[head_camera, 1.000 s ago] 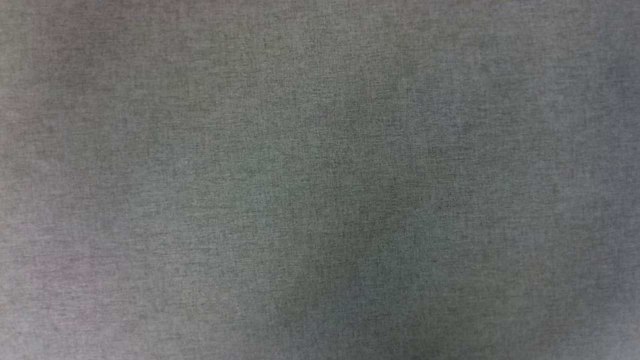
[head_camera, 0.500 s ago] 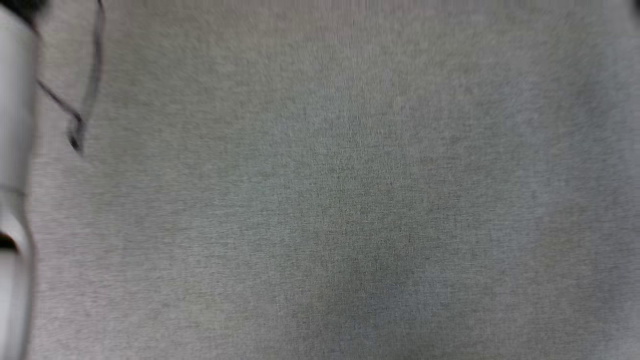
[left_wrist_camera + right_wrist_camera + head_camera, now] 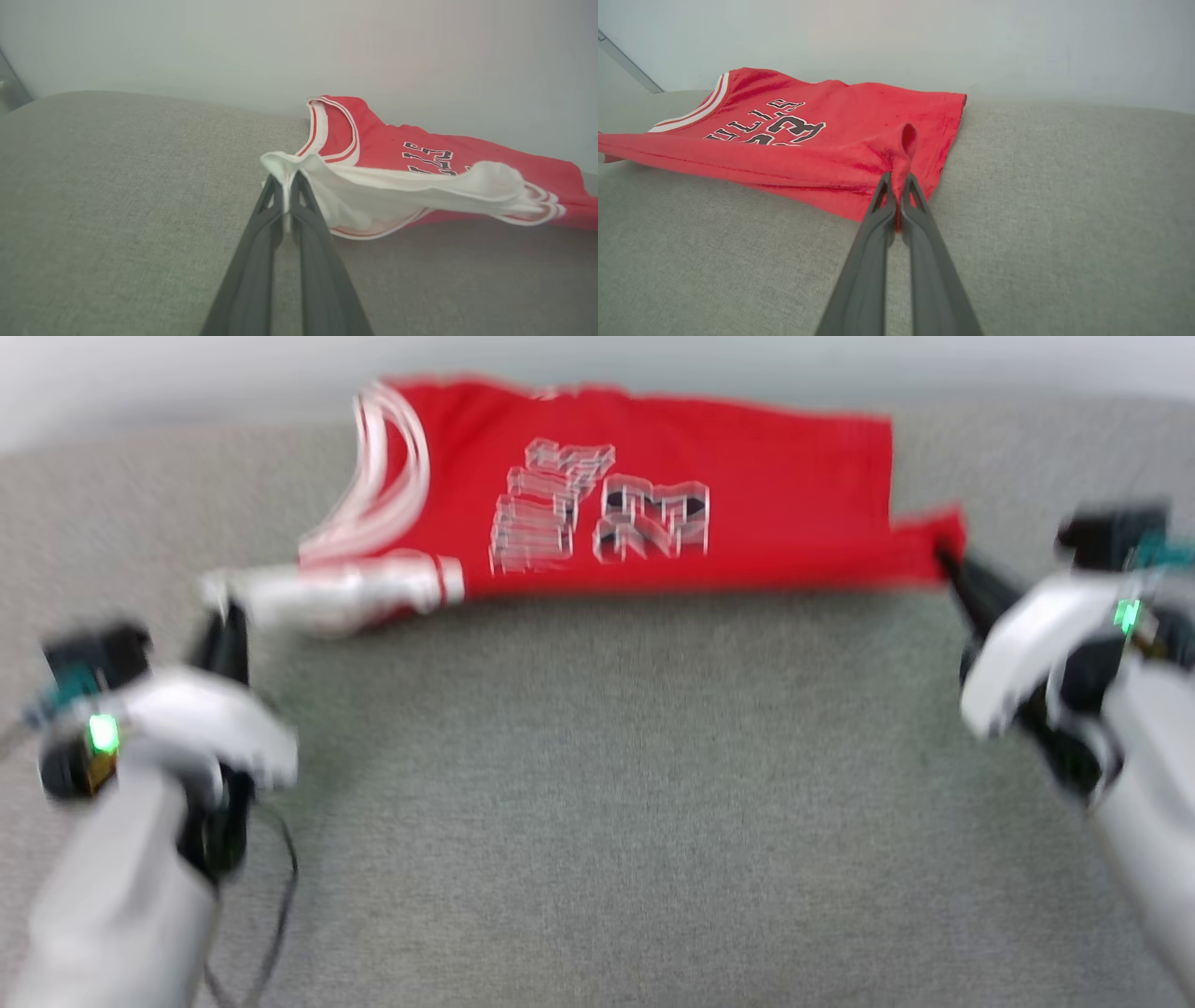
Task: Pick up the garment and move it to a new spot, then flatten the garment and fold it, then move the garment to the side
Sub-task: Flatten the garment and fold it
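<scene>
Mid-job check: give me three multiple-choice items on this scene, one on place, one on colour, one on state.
1. The right gripper holds the garment at its: A collar; B red hem corner; C lettering.
2. The cloth in the left gripper is: A white; B red; C black.
3. Both grippers are: A open; B shut on the garment; C shut on nothing.
B: the red hem bunches up in its jaws.
A: the white sleeve sits at its tips.
B: each wrist view shows cloth pinched.
</scene>
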Controlling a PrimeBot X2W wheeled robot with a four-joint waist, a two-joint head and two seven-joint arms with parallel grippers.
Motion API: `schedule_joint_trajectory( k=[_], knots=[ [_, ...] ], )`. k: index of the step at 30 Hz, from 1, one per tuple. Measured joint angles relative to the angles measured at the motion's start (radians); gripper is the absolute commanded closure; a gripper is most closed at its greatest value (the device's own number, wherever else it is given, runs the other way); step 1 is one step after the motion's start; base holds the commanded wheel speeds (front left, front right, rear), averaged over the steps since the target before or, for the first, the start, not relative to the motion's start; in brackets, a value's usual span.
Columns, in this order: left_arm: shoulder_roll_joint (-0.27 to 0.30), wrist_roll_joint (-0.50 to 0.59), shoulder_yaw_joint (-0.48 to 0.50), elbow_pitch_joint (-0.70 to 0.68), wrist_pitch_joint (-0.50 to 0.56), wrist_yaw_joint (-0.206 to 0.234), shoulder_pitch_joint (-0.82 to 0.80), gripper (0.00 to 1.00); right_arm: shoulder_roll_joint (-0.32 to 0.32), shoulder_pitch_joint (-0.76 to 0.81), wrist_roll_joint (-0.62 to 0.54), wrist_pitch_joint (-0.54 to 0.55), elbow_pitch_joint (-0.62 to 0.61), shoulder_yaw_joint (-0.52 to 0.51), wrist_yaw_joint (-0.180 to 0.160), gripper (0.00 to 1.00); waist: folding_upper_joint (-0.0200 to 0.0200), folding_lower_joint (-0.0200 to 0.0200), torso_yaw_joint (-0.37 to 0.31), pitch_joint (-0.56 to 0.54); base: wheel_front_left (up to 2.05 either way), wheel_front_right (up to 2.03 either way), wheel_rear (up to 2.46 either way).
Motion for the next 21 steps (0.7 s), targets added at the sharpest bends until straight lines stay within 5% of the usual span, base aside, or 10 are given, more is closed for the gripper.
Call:
schedule_joint_trajectory(
  k=[10, 21],
  knots=[
    [0.088, -0.081, 0.034, -0.403, 0.127, 0.202, 0.523, 1.00, -0.036, 0.361, 0.005, 0.002, -0.146, -0.027, 0.001, 1.00, 0.0000, -0.0002, 0.009, -0.168, 0.00, 0.00, 0.00],
    [0.162, -0.150, 0.084, -0.836, 0.245, 0.419, 0.901, 1.00, -0.002, 0.745, -0.048, 0.130, -0.374, -0.225, 0.000, 1.00, 0.0000, -0.0001, 0.031, -0.255, 0.00, 0.00, 0.00]
  ],
)
